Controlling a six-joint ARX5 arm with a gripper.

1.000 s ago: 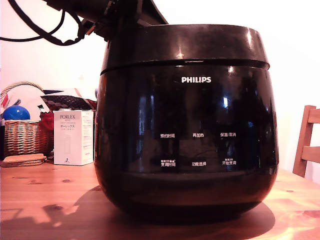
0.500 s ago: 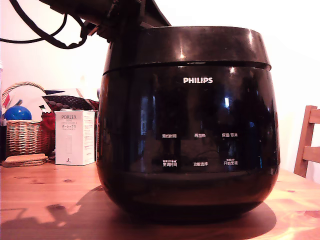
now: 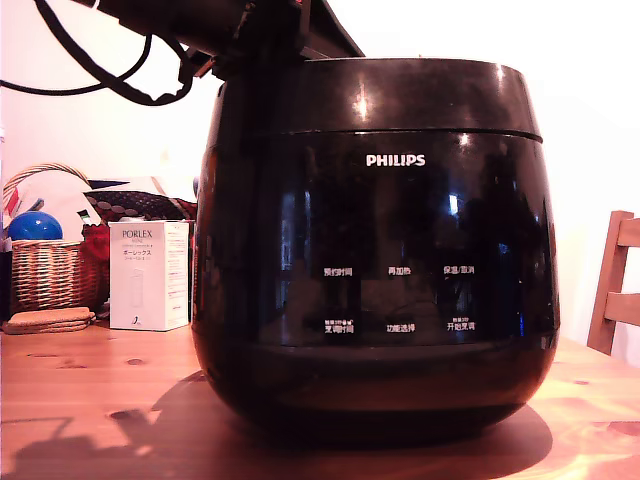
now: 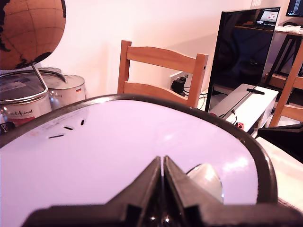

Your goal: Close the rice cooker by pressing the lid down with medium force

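Black Philips rice cooker [image 3: 375, 260] standing mid wooden tabletop [image 3: 90, 400], lid [image 3: 390, 95] down flush on body. Gripper [image 4: 163, 163] resting on lid top, fingers [image 4: 147, 182] pressed together, empty. PORLEX box [image 3: 148, 275] at exterior view's left.

The rice cooker [image 3: 375, 250] is filling most of the table [image 3: 90, 400] in the exterior view, its lid [image 3: 385, 95] sitting down on the body. The arm [image 3: 230, 25] and its cable [image 3: 90, 75] are crowding the air above the lid at that view's left. A PORLEX box [image 3: 148, 275], a wicker basket [image 3: 45, 265] and a chair [image 3: 615, 285] are flanking the cooker; bare table is lying open in front. The fingers [image 4: 158, 182] are resting together over the lid's top [image 4: 142, 151].
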